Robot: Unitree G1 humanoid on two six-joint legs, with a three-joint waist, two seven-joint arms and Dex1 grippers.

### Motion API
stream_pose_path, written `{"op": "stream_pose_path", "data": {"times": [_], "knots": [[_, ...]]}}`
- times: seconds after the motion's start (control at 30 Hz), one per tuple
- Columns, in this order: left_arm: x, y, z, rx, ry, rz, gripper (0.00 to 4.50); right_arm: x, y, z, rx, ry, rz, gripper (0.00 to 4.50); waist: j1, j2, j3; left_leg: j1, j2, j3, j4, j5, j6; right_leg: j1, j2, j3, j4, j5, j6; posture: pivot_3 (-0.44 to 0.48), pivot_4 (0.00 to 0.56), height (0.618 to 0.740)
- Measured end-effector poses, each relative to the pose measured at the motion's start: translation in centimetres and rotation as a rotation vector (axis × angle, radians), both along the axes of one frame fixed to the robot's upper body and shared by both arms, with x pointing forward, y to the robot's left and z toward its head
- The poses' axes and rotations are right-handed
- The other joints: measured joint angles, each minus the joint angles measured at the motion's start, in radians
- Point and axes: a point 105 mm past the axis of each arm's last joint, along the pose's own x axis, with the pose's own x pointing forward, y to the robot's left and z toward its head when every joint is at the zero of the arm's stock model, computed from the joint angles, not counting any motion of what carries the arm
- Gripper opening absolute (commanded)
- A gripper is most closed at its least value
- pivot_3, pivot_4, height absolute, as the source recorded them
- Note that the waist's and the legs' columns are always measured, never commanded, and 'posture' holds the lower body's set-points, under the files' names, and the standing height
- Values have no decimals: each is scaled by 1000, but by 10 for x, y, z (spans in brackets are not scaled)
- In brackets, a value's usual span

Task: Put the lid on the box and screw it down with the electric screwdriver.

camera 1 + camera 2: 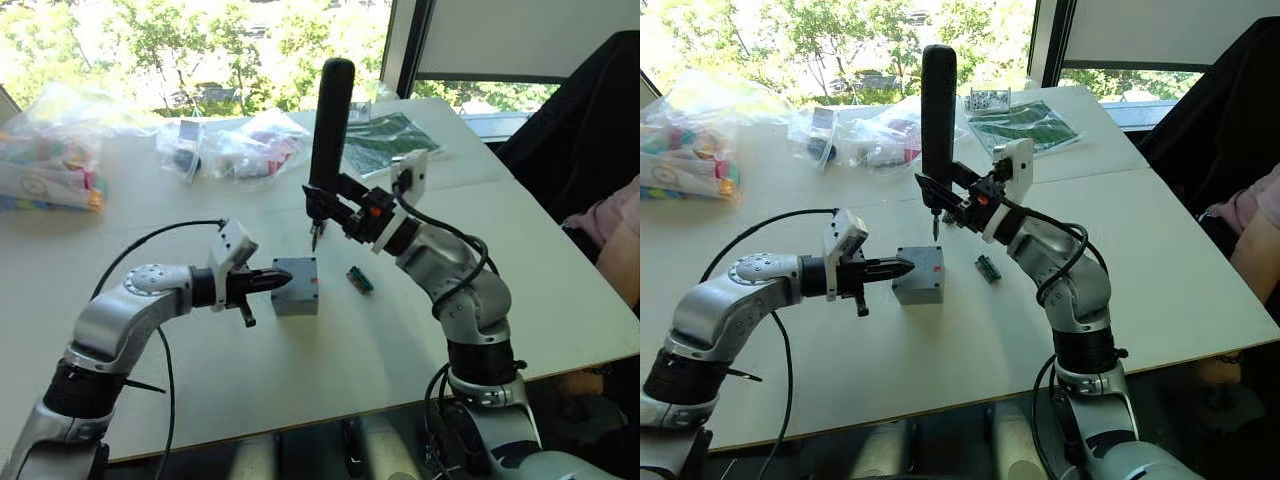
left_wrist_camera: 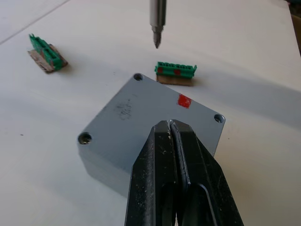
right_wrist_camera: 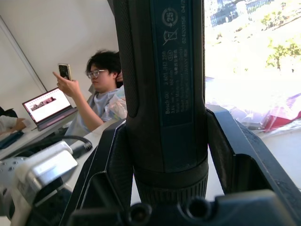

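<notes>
With the lid [image 2: 141,117] already on the box [image 1: 296,290], the shut left gripper [image 2: 171,129] moves just above it (empty), while the right gripper [image 1: 325,195] holds the electric screwdriver [image 1: 330,120] above; next, lower the bit into a corner hole.

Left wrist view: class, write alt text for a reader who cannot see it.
A grey box with its lid on sits on a white table, the left gripper hovering over it with jaws shut. A screwdriver bit hangs above one corner hole; two green connectors lie beyond.
</notes>
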Motion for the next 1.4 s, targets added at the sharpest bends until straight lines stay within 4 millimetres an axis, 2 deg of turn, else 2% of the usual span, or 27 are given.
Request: {"op": "stream_pose_path", "data": {"times": [0.2,0.67,0.93,1.1,1.2,1.4], "knots": [[3,2,-2,12,-25,2,0,11,0,-28,-36,51,-37,1841,0,0,0,5,0,0,0,0,0,6,0,0,-1,-3,-2,0,150,740],[1,5,-5,5,-33,0,0,19,-2,-35,-44,12,-84,1841,0,0,0,7,0,0,-1,0,0,8,0,0,-1,-3,-2,0,150,740],[0,5,-8,2,-37,3,0,18,-3,-37,-68,-7,-64,1841,0,0,-1,9,0,0,0,0,0,11,0,0,-1,-4,0,0,150,740],[-1,6,-11,12,-37,9,0,8,-2,-46,-85,-34,-57,1841,0,0,-5,15,0,0,-1,-1,2,17,0,0,-2,-6,1,0,150,740],[-2,6,-14,16,-34,14,0,10,-4,-53,-84,-35,-73,1841,-1,1,-7,26,0,0,-2,-3,4,26,0,0,-3,-10,-1,0,150,740],[-2,5,-15,16,-22,16,0,7,-4,-56,-92,-52,-71,1841,-1,3,-12,26,0,0,-3,-3,5,26,0,0,-3,-11,-1,0,150,740]]}}
